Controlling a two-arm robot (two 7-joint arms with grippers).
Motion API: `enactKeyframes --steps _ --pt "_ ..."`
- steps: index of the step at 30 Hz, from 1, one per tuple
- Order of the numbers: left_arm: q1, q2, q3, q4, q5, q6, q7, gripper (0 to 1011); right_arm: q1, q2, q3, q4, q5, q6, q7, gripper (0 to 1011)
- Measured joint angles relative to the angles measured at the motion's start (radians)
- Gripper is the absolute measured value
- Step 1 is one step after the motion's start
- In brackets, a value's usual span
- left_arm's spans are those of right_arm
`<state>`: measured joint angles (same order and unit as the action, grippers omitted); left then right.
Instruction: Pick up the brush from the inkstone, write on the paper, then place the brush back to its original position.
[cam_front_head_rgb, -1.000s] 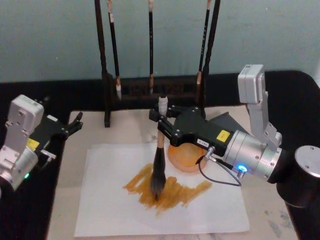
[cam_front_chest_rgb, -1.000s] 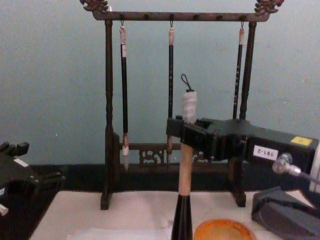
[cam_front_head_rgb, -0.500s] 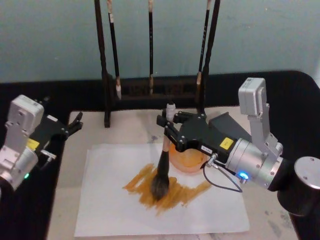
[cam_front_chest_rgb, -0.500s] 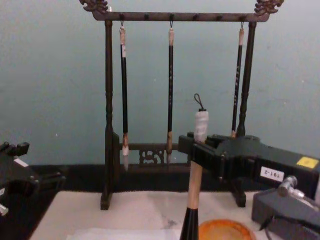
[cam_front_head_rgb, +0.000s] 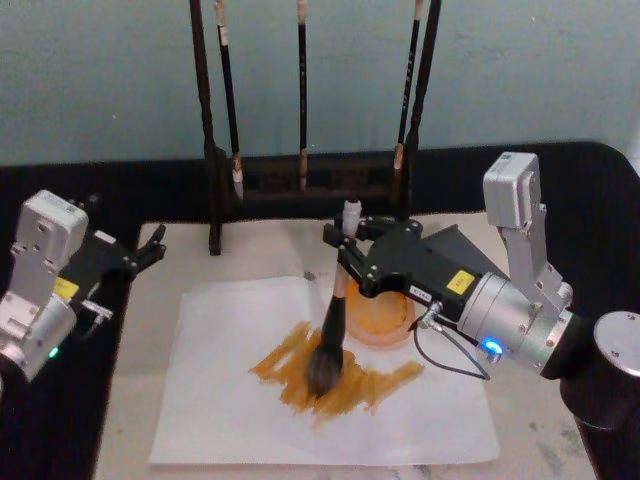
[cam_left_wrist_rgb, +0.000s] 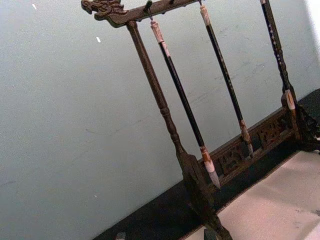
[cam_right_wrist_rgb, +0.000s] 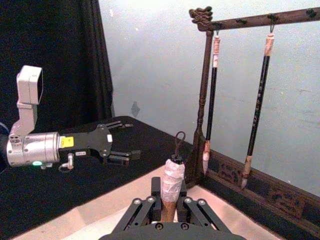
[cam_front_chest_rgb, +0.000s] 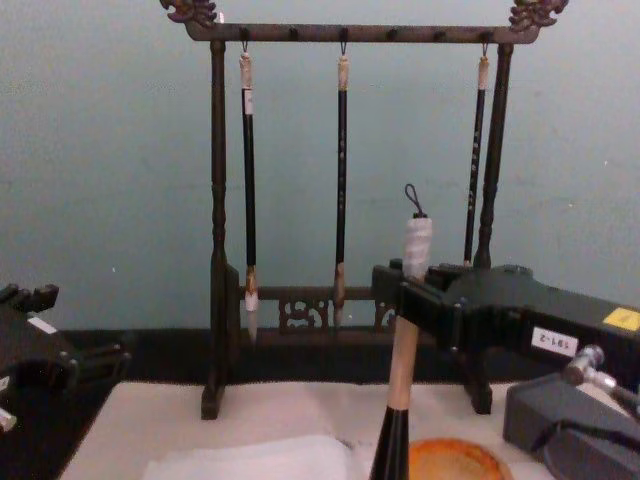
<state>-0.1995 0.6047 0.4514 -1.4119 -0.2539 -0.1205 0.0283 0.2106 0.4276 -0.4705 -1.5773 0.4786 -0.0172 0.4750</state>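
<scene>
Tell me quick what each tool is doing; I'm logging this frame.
Left tool: open, holding nothing.
Right tool: shut on the brush, bristles down on the paper.

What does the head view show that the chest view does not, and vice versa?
Head view: the brown strokes on the paper, with the bristles of the brush on them.
Chest view: the carved top bar of the rack and the brush's loop.
Both: the right gripper shut on the brush handle, the orange dish, three thin brushes, the idle left gripper at the left.
</scene>
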Motion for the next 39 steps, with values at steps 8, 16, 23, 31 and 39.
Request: enactKeyframes --steps 8,16,23,31,39 --pt "0.0 0.0 0.0 0.0 0.0 0.0 0.0 1010 -0.004 -0.005 0.011 0.0 -0.004 0.003 -0.002 160" --pt "0.0 0.0 0.0 0.0 0.0 0.0 0.0 1010 -0.003 -0.01 0.016 0.003 0.001 0.016 0.0 160" --pt "0.0 0.0 0.0 0.0 0.0 0.0 0.0 1010 -0.003 -0.009 0.016 0.003 0.001 0.015 0.001 160" --pt "0.0 0.0 0.0 0.0 0.0 0.0 0.0 1010 -0.003 -0.009 0.015 0.003 0.0 0.014 0.002 160" --pt "0.0 0.0 0.0 0.0 0.0 0.0 0.0 1010 -0.002 -0.011 0.018 0.006 0.002 0.012 0.005 160"
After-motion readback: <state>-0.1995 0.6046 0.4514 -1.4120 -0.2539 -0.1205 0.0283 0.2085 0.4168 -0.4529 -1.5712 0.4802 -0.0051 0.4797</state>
